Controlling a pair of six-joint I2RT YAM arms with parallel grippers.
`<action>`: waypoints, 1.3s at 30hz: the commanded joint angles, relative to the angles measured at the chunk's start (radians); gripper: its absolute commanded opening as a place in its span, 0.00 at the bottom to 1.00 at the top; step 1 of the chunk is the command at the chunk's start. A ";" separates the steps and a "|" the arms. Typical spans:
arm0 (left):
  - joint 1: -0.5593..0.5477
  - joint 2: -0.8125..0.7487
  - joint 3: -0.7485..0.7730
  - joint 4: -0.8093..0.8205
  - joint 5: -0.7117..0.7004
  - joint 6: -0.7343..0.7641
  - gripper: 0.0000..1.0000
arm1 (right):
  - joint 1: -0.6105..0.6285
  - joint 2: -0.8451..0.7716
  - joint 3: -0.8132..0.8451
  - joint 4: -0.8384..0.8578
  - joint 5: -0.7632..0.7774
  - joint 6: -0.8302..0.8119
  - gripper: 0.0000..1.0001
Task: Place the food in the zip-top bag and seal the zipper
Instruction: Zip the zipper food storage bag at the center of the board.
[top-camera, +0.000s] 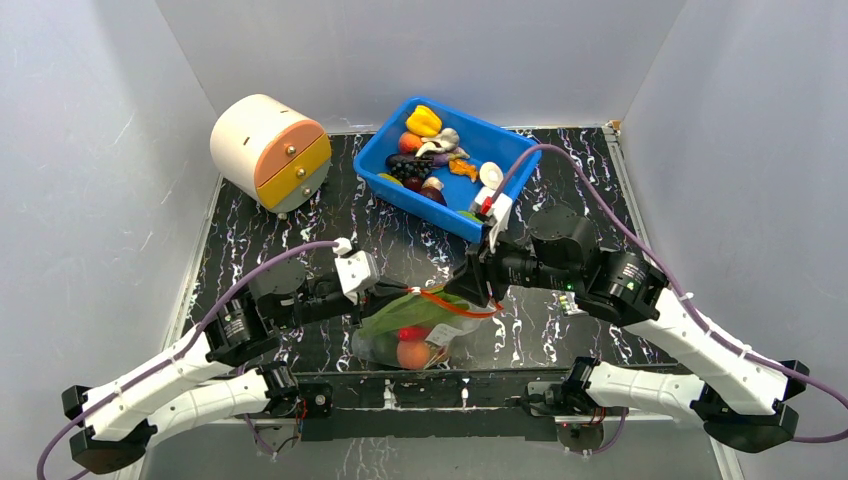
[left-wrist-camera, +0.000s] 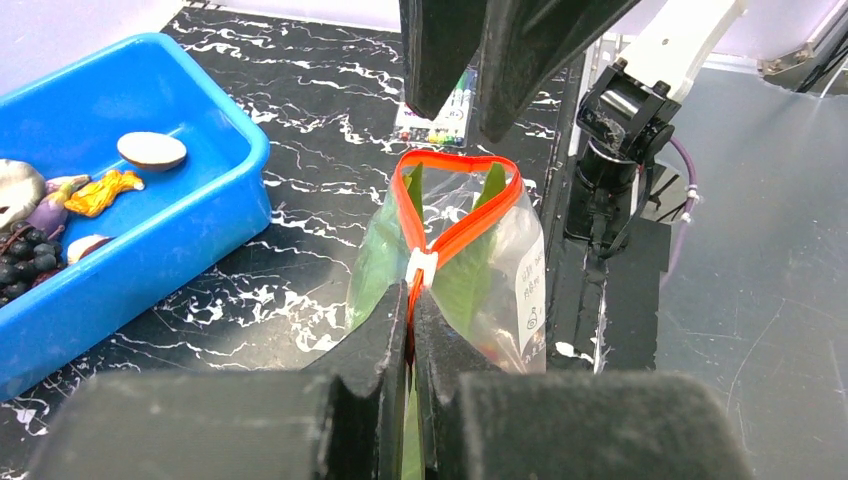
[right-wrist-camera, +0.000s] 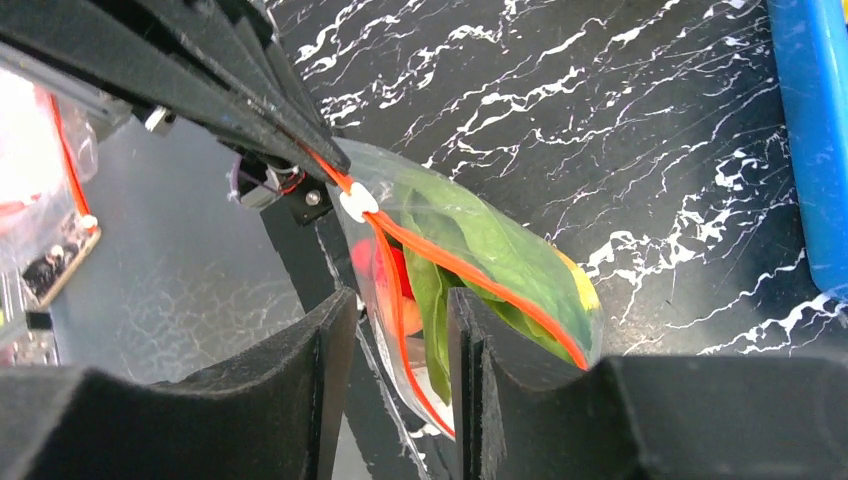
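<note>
The clear zip-top bag (top-camera: 425, 338) hangs near the table's front edge, with green leaves (top-camera: 398, 316), a red piece (top-camera: 411, 332) and an orange-pink peach (top-camera: 412, 354) inside. My left gripper (left-wrist-camera: 412, 300) is shut on the orange-red zipper (left-wrist-camera: 457, 234) just behind its white slider (left-wrist-camera: 421, 268). The mouth beyond the slider gapes in a loop. My right gripper (right-wrist-camera: 400, 305) stands open. One lip of the zipper (right-wrist-camera: 400, 300) runs loose below its fingers, and the leaves (right-wrist-camera: 500, 255) show beside them.
A blue bin (top-camera: 398, 182) at the back holds several more toy foods, among them a yellow pepper (top-camera: 424, 120). A round cream drawer unit (top-camera: 268, 150) stands at the back left. The bin's wall (right-wrist-camera: 815, 150) lies close on the right of my right wrist.
</note>
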 joint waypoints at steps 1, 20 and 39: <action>0.000 -0.031 0.020 0.075 0.038 -0.010 0.00 | -0.002 -0.014 0.012 0.085 -0.115 -0.164 0.38; -0.001 0.014 0.039 0.099 0.098 -0.043 0.00 | -0.002 0.103 -0.056 0.277 -0.332 -0.418 0.43; -0.001 0.002 0.025 0.114 0.073 -0.036 0.00 | -0.002 0.080 -0.122 0.271 -0.302 -0.446 0.00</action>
